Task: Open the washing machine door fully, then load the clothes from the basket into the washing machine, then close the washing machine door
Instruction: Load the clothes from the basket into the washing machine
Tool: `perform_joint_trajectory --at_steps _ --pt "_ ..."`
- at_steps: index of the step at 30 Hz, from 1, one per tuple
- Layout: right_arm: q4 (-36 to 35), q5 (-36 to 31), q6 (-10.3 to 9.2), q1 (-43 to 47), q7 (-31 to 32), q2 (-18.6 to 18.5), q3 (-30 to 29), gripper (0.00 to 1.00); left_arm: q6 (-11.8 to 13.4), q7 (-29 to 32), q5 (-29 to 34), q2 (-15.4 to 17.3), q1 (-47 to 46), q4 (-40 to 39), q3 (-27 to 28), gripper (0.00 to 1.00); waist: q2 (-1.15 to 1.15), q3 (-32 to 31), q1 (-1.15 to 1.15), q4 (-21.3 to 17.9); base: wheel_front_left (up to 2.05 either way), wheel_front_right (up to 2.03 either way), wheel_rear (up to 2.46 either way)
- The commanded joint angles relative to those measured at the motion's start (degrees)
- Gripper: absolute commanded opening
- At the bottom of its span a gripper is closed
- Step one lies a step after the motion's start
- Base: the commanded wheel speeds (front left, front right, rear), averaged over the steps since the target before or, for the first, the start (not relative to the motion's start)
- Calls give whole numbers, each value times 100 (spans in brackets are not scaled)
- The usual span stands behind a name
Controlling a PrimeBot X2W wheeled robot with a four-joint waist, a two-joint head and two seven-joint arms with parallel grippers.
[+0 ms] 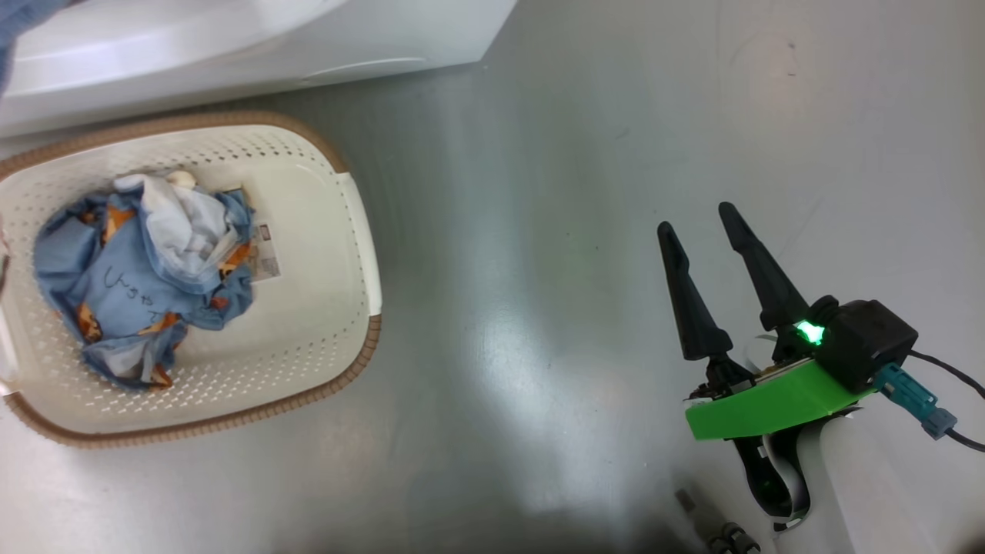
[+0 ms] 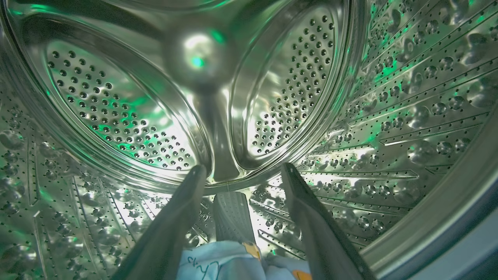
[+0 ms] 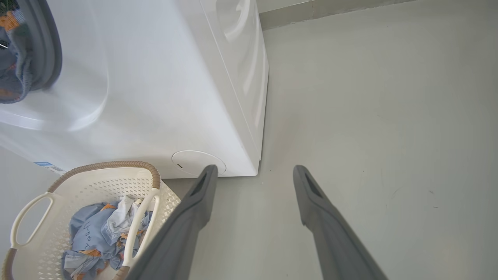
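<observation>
Two dark fingers of my left gripper (image 2: 244,166) rise from the bottom of the left wrist view, spread wide with nothing pinched between them. Low between their bases a fold of the clothes (image 2: 221,260), light blue with orange print, is cut off by the bottom edge; I cannot tell whether it touches the fingers. Beyond it lies a ribbed paddle (image 2: 232,214), then the perforated steel drum (image 2: 116,116), tinted green. In the head view my right gripper (image 1: 696,218) hangs at the lower right over bare floor (image 1: 539,231), fingers wide apart and holding nothing, well apart from the basket (image 1: 362,231) at the left. More of the clothes lie crumpled inside it, covering part of a label (image 1: 265,258). The white washing machine (image 1: 231,46) crosses the upper left, cropped. In the upper left corner of the right wrist view, blurred blue fabric hangs at the grey gasket (image 3: 50,46)
</observation>
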Motion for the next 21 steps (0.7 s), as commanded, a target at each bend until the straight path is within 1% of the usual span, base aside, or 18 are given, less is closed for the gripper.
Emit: perform_joint_trajectory --at_steps 1,12,13,14,21 --pt "-114 16 9 79 -27 8 81 100 -17 -20 53 242 221 -281 139 100 0 -19 0 51 0 0 0" --pt "-116 -12 9 106 -27 8 6 100 -18 -20 -36 116 1318 -1422 475 100 0 -148 0 191 0 0 0" --pt "-116 -12 9 106 -27 8 6 100 -18 -20 -36 116 1318 -1422 475 100 0 -148 0 191 0 0 0" --pt "-116 -16 9 125 -27 8 -4 100 -18 -20 -14 89 1573 -1658 554 100 0 -177 0 212 0 0 0" --pt "-97 -26 9 163 -27 8 -29 100 -18 -20 87 -22 2450 -2450 794 100 0 -271 0 279 0 0 0"
